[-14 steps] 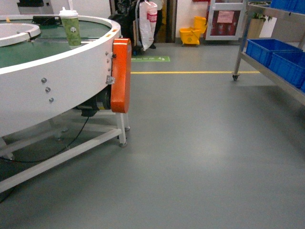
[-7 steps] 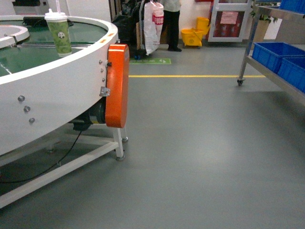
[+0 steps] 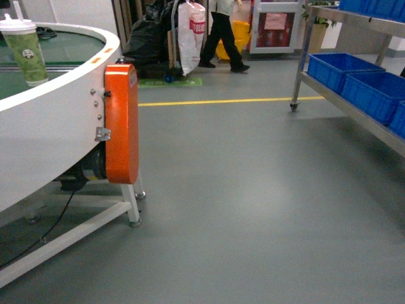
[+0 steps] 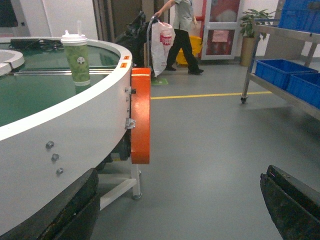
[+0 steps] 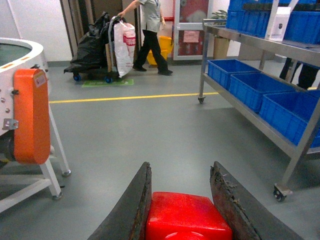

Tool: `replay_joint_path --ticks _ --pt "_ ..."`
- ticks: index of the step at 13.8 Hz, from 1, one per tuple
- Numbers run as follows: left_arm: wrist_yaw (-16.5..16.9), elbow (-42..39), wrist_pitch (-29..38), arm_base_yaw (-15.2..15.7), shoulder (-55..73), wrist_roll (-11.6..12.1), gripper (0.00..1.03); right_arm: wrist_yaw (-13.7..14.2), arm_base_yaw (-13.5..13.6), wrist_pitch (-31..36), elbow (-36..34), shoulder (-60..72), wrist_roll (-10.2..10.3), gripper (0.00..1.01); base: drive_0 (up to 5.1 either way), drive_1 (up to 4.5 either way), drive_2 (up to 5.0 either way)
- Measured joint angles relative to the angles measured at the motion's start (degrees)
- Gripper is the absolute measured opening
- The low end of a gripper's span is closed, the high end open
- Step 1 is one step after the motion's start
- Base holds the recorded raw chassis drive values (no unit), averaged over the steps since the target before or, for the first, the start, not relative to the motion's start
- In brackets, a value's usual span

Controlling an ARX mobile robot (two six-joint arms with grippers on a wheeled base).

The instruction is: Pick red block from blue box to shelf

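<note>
Two dark fingers of the right gripper (image 5: 180, 200) are clamped on the small red plastic block (image 5: 187, 215), held w/ grey floor beyond. Left gripper (image 4: 180, 205): fingers spread wide, nothing btwn them. Tall stainless-steel shelf (image 5: 260, 127) w/ bright blue ribbed crates (image 5: 260, 90) stands to the right; white round conveyor table (image 4: 75, 130) w/ orange guard (image 4: 141, 117) and green lidded cup (image 4: 77, 57) to the left.

The head camera looks forward and a bit down across the floor. Both wrist cameras sit low, facing the same way. All three show the round table (image 3: 50, 120), the shelf (image 3: 354, 101), and probably the same person (image 3: 221, 31).
</note>
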Motion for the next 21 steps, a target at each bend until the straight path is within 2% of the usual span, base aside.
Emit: replay_joint_path --ticks 21 --pt "0.0 0.0 0.0 0.0 0.0 0.0 0.98 0.0 0.0 0.0 0.0 0.0 0.0 0.29 -1.5 -1.45 -1.5"
